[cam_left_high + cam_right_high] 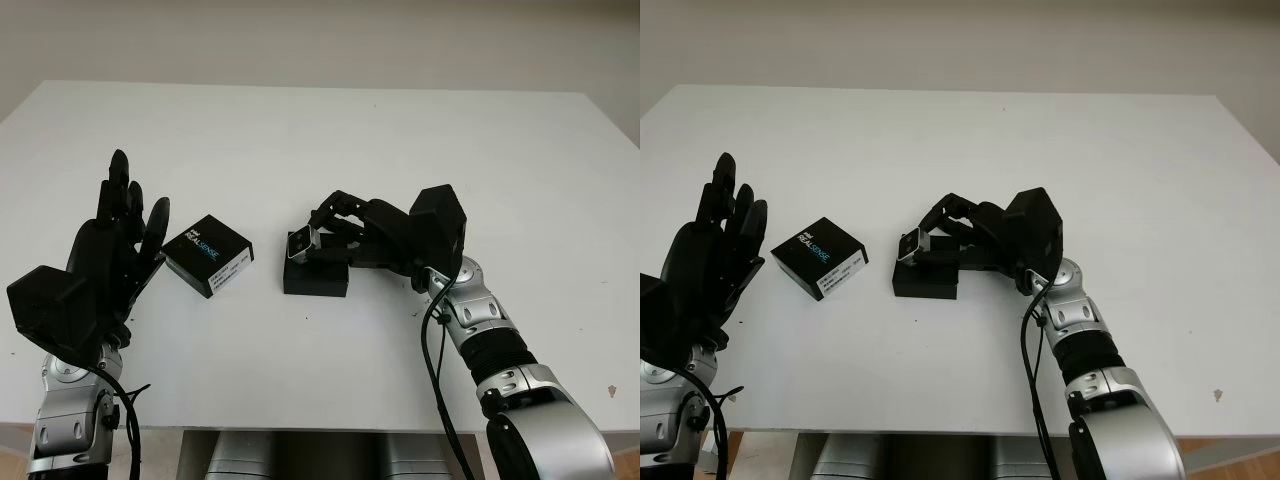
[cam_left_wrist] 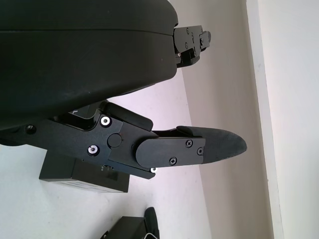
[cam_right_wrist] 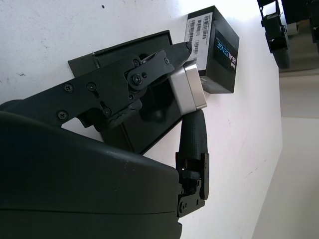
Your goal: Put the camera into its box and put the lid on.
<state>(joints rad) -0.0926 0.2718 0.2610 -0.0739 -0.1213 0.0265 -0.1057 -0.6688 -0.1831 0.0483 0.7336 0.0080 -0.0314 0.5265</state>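
camera (image 1: 301,242) gripped in right hand (image 1: 345,228), above box (image 1: 316,277)

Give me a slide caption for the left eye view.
Right hand holds the camera over the open box; lid lies beside the open left hand.

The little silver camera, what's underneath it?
The open black box on the table sits right under the camera, held by the right hand. The box's inside is mostly covered.
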